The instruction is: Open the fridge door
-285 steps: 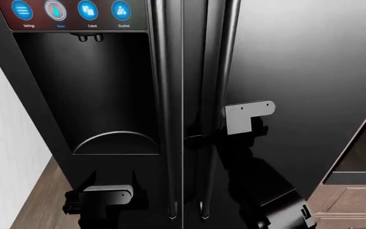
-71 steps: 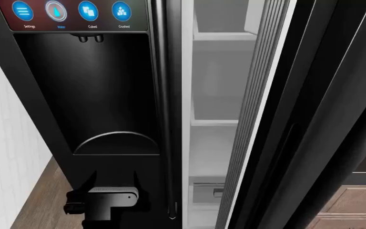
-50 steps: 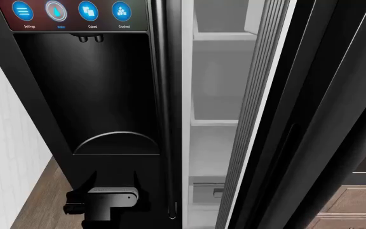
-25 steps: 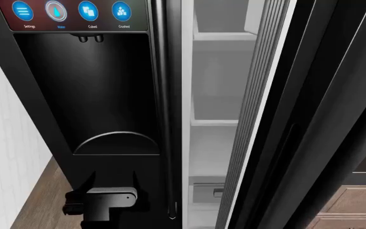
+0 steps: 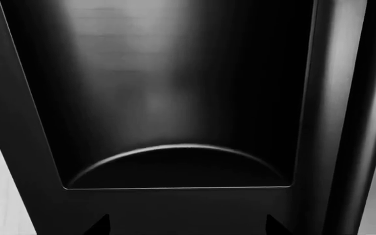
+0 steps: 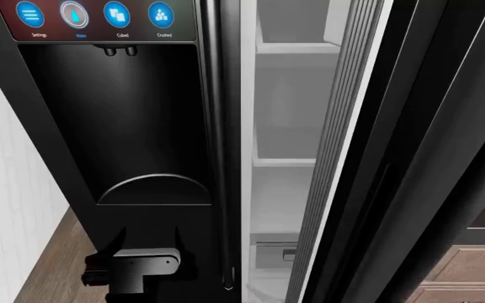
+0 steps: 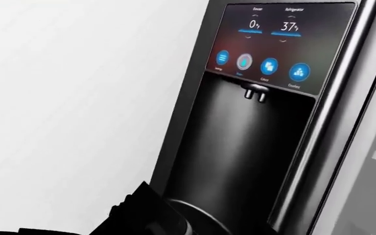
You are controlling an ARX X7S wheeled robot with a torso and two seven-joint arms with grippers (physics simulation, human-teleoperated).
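1. Head view: the fridge door (image 6: pixel 411 158) stands swung open at the right, its ribbed white inner edge facing the camera. Behind it the white fridge interior (image 6: pixel 289 132) shows shelves; a small grey item sits low on one, too small to identify.
2. To the left, the narrower door carries the dispenser recess (image 6: pixel 124 120) with two nozzles at its top and a curved tray at its base. Above it is the control panel (image 6: pixel 99 16) with blue round icons.
3. The left gripper (image 6: pixel 137 268) hangs low in front of the dispenser door, below the recess. It holds nothing; whether its fingers are apart or together cannot be told.
4. The right gripper does not appear in the head view. The right wrist view shows only a dark part of the arm at the bottom, so its state cannot be told.
5. Only the right wrist view shows the temperature readouts (image 7: pixel 270 24), "0" and "37".
6. The left wrist view is filled by the recess at close range.
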